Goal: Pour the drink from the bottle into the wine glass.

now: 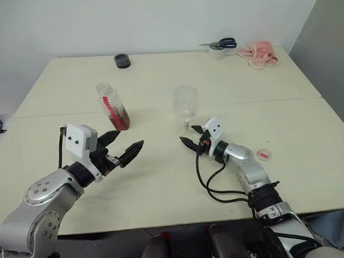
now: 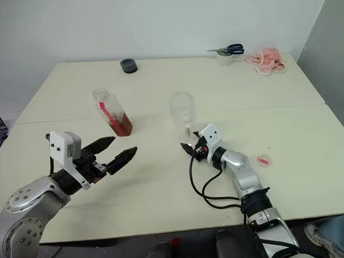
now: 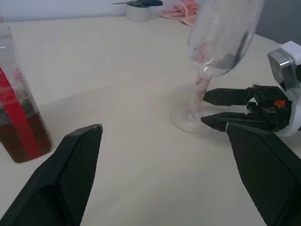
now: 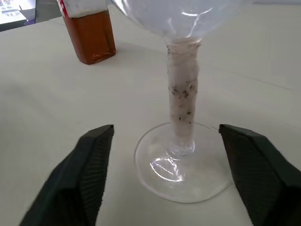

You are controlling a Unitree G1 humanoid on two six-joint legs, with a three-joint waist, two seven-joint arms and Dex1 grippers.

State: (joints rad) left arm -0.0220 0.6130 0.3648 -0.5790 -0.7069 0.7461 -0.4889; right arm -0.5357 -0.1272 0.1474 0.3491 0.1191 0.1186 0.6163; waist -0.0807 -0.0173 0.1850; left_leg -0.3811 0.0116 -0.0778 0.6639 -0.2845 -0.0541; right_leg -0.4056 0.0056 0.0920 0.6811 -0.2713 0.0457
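The wine glass (image 4: 182, 94) stands upright on the counter (image 1: 286, 129) with the right hand (image 1: 190, 136) released, fingers spread either side of its stem; the left hand (image 1: 121, 145), also spread, should take the bottle (image 1: 113, 106) beside the glass squarely, keeping it upright.

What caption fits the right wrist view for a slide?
Open right gripper fingers flank the wine glass stem; the bottle stands behind.
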